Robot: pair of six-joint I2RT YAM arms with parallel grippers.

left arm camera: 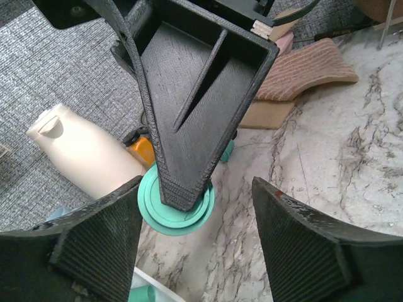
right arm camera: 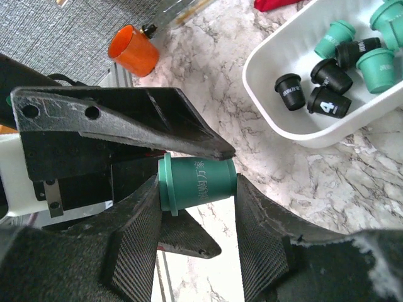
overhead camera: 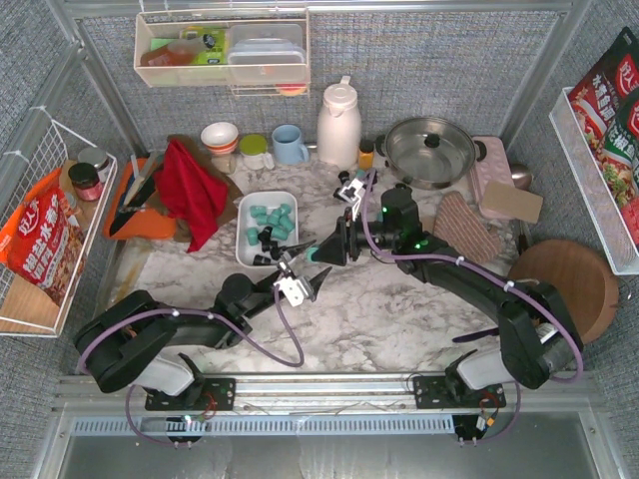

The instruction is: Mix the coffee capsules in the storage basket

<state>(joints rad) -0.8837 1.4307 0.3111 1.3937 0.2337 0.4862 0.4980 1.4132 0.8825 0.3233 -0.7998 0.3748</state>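
The white storage basket sits left of centre and holds several teal and black coffee capsules. It also shows in the right wrist view with black capsules and teal ones. My right gripper is shut end to end on one teal capsule, held above the marble just right of the basket. My left gripper is open. Its fingers stand around the right gripper's tip and that teal capsule, and one finger touches the capsule's side.
A red cloth, mugs, a white thermos, a small orange jar and a steel pot line the back. A striped oven mitt and a round wooden board lie to the right.
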